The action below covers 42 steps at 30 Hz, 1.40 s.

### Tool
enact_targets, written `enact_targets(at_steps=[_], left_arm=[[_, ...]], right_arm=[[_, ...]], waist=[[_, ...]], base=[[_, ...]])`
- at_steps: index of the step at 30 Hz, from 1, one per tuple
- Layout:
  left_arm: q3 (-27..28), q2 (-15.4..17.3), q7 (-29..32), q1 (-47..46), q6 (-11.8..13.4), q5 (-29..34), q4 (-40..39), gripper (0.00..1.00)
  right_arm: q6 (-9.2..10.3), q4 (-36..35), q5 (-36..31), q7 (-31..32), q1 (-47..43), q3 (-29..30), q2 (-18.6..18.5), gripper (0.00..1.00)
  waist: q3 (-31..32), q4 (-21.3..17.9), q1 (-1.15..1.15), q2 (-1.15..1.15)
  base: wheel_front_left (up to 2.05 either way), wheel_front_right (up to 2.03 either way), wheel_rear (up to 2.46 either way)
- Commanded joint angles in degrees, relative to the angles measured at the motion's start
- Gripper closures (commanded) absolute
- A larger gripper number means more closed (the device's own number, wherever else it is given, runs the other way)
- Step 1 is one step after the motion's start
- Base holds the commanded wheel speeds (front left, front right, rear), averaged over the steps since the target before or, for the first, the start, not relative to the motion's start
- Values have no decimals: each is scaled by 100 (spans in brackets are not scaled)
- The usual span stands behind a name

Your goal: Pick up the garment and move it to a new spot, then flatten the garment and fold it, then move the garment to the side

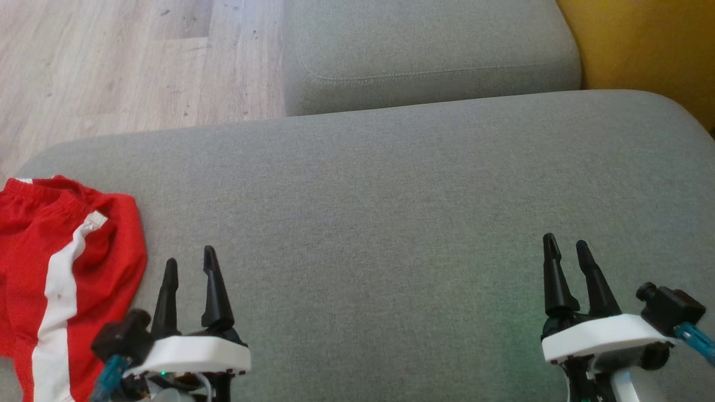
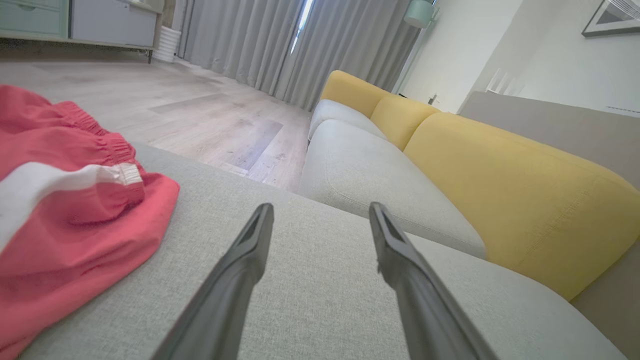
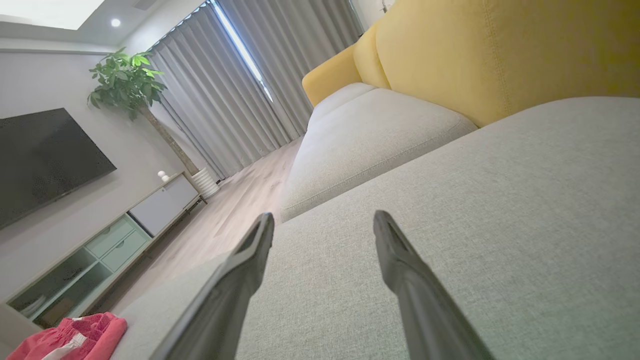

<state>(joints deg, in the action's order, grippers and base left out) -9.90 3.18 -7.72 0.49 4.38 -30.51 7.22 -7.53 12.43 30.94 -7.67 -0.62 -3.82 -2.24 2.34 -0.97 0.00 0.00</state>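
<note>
A pair of red shorts with a white side stripe (image 1: 61,273) lies crumpled at the left end of the grey sofa cushion (image 1: 391,223). My left gripper (image 1: 190,262) hovers low over the cushion just right of the shorts, open, nothing between its fingers. The left wrist view has the shorts (image 2: 70,210) at the left, beside the open gripper (image 2: 320,212). My right gripper (image 1: 565,244) stands open and empty far to the right over bare cushion. From the right wrist, the shorts (image 3: 75,340) are a small red heap at the lower left, far from that gripper (image 3: 322,220).
A second grey seat cushion (image 1: 424,50) lies beyond, with yellow back cushions (image 1: 648,44) at the right. Pale wood floor (image 1: 123,61) runs past the cushion's far-left edge. Curtains (image 3: 235,95), a TV cabinet (image 3: 115,235) and a potted plant (image 3: 125,80) stand across the room.
</note>
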Motion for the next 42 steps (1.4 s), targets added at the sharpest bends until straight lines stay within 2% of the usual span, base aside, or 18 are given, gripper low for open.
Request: enact_targets(at_steps=[1,11,21,31,42], left_arm=[[50,80,-80,-158,48,207,-242,0],[-134,140,-249,-118,201,950,-307,0],[-90,141,-420,-61,539,1614,-50,0],[-1,124,-589,6,641,2207,224,0],[40,109,-728,60,589,2771,459,0]], right_arm=[[3,-243,-197,-88,165,-137,-49,0],[3,-235,-892,-257,91,-238,-53,0],[4,-128,-1590,-426,63,-394,-57,0],[4,11,-2255,-595,25,-402,-61,0],[4,145,-2847,-732,-11,-464,-64,0]], waist=[[4,4,0,0],[22,31,0,0],[28,19,0,0],[61,30,0,0],[119,35,0,0]], base=[[0,0,0],[0,0,0],[0,0,0],[0,0,0],[0,0,0]])
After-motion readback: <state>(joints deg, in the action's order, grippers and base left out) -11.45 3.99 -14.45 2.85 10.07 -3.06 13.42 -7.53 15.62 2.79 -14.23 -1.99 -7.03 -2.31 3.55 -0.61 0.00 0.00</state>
